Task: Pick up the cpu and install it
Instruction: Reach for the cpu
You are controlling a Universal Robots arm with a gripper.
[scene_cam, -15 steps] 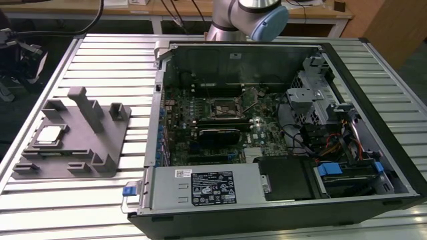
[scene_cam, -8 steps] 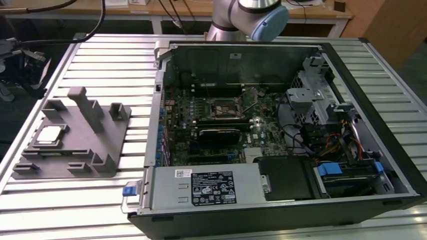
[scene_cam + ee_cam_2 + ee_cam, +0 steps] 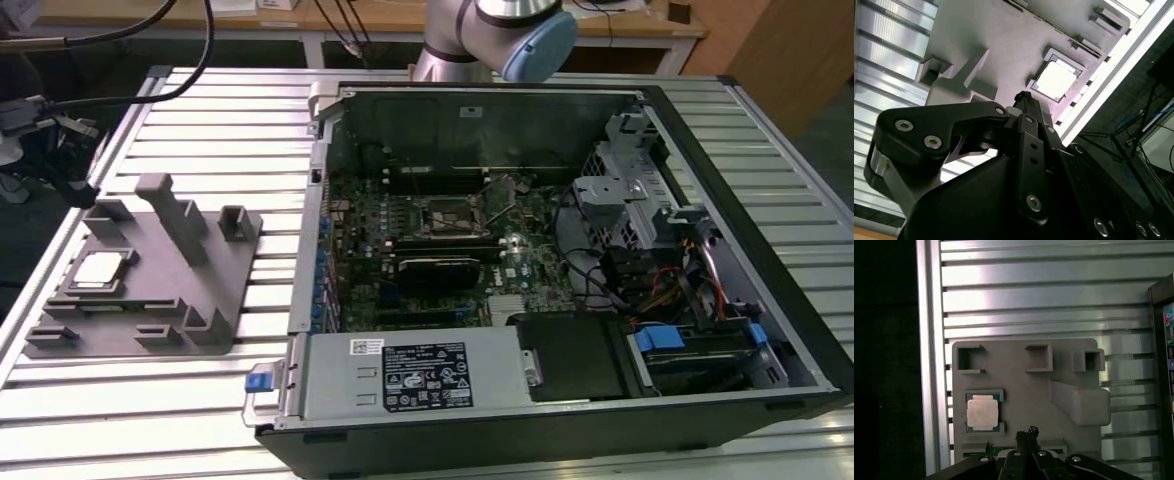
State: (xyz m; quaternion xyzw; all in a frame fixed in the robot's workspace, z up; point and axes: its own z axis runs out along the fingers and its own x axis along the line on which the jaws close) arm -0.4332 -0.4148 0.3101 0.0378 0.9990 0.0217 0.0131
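Silver-topped, the cpu (image 3: 982,412) lies flat in its recess of the grey tray (image 3: 1019,365), beneath the gripper (image 3: 1026,431) and slightly to one side of it. The gripper's tips are drawn together and hold nothing. Descending off-centre would likely strike the recess wall or tilt the chip.

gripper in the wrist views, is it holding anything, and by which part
Nothing is held. The gripper hangs over the grey moulded tray, and the cpu lies in its recess there, apart from the gripper.
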